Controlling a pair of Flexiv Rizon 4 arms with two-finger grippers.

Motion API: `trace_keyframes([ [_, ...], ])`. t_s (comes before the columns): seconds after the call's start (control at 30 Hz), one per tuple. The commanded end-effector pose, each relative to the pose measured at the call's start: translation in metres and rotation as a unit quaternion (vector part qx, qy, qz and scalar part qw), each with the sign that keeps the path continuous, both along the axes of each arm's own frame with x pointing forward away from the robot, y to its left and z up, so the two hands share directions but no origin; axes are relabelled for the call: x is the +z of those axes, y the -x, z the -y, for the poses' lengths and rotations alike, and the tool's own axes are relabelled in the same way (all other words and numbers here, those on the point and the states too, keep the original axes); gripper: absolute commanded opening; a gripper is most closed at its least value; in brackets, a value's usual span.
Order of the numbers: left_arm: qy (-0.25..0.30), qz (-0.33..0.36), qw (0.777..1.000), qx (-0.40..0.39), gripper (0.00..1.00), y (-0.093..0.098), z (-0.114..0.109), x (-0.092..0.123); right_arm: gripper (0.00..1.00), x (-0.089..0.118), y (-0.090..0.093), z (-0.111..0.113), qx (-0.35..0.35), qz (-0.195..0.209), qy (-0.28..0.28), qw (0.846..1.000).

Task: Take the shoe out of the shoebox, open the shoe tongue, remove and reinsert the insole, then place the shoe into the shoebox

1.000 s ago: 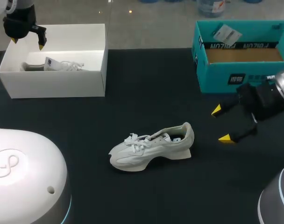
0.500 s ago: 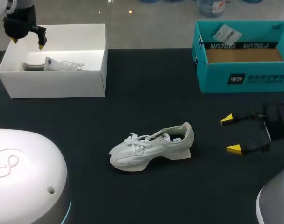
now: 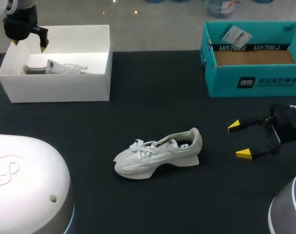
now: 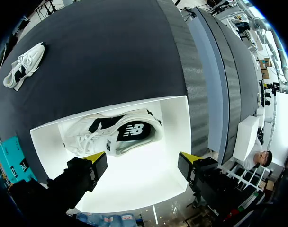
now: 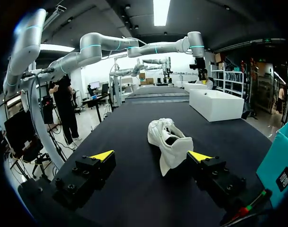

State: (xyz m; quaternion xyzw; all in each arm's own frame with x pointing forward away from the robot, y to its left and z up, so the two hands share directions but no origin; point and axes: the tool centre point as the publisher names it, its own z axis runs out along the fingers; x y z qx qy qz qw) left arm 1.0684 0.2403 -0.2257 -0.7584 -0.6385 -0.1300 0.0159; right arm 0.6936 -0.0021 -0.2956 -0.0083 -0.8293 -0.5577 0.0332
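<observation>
head view: my right gripper [image 3: 239, 140] hangs well above the dark table [image 3: 153, 97], fingers spread wide and empty. the white shoe [image 3: 157, 153] rests ahead of them, apart from both tips, heel toward the gripper. the teal box [image 3: 252, 80] stands near, off to one side of that gripper. my left gripper [image 3: 28, 45], also wide and holding nothing, hovers above the white box [image 3: 55, 85]. a second shoe [image 4: 113, 137] lies inside it, under and just ahead of the fingertips.

One shoe [image 3: 157, 153] lies mid-table, a second shoe [image 3: 65, 68] inside the far-left box [image 3: 60, 88], another box [image 3: 221, 80] far-right
</observation>
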Motion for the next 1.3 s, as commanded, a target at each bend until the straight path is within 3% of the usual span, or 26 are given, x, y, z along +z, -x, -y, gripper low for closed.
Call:
trace_keyframes([
  [0.03,-0.001,0.001,1.0,-0.001,1.0,0.001,0.0,0.0,1.0,-0.007,0.0,0.001,0.001,-0.006,-0.002,1.0],
  [0.3,-0.001,0.001,1.0,-0.001,1.0,0.001,0.0,0.0,1.0,-0.017,-0.001,-0.003,0.0,-0.028,0.019,0.999],
  [0.67,-0.001,0.001,1.0,-0.001,1.0,0.001,0.0,0.0,1.0,-0.034,-0.009,-0.025,0.01,-0.046,0.04,0.998],
  [0.93,-0.001,0.001,1.0,-0.001,1.0,0.001,0.0,0.0,1.0,-0.042,-0.005,-0.022,-0.023,-0.01,0.062,0.998],
  [1.3,-0.001,0.001,1.0,-0.001,1.0,0.001,0.0,0.0,1.0,-0.051,-0.004,0.007,-0.07,0.038,0.112,0.991],
])
